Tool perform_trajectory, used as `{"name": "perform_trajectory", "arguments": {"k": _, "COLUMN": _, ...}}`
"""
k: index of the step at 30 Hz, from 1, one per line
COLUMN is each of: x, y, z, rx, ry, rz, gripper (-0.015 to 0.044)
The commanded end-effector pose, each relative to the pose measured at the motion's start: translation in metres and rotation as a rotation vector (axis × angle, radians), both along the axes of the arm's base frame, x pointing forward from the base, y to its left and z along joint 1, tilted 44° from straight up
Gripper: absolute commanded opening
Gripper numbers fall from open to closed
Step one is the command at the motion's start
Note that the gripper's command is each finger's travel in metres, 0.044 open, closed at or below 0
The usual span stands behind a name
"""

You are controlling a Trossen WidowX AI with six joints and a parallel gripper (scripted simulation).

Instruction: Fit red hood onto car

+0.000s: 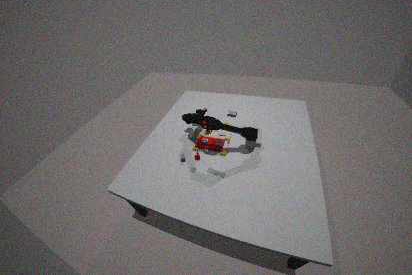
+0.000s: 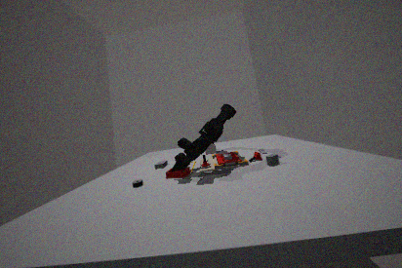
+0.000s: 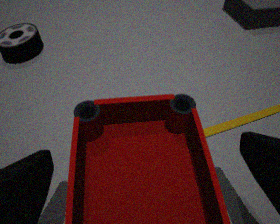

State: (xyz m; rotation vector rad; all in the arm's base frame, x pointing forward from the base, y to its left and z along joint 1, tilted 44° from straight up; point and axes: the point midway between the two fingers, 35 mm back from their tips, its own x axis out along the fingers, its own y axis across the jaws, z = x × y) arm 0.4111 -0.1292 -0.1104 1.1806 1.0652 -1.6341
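Note:
The red hood (image 3: pixel 142 175) (image 2: pixel 177 173) lies on the table with its hollow side up; two dark-ringed corner holes show at its far end in the wrist view, and its near end is cut off. My gripper (image 3: pixel 148 151) (image 2: pixel 179 167) is open, with one black finger on each side of the hood and gaps between fingers and walls. Its exact height over the table is hard to tell. The red chassis (image 1: pixel 211 144) (image 2: pixel 227 161) sits in its jig beside the arm, with a grey block on its deck. Its pegs are too small to make out.
A black wheel (image 3: pixel 21 45) (image 2: pixel 138 183) lies beyond the hood. A dark grey block (image 3: pixel 252 17) (image 2: pixel 161 165) is at the wrist view's top right. A yellow strip (image 3: pixel 240 121) runs right of the hood. A small red part (image 1: pixel 197 157) (image 2: pixel 257 156) and another grey block (image 2: pixel 272 160) lie past the chassis.

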Motion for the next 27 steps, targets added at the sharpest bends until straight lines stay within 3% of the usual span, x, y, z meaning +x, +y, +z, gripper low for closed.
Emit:
{"name": "perform_trajectory", "arguments": {"k": 1, "x": 0.0034, "y": 0.0003, "z": 0.0006, "rx": -0.001, "ry": -0.012, "rz": -0.007, "gripper": 0.044}}
{"name": "perform_trajectory", "arguments": {"k": 27, "x": 0.0048, "y": 0.009, "z": -0.0083, "rx": 0.0, "ry": -0.012, "rz": -0.007, "gripper": 0.044}}
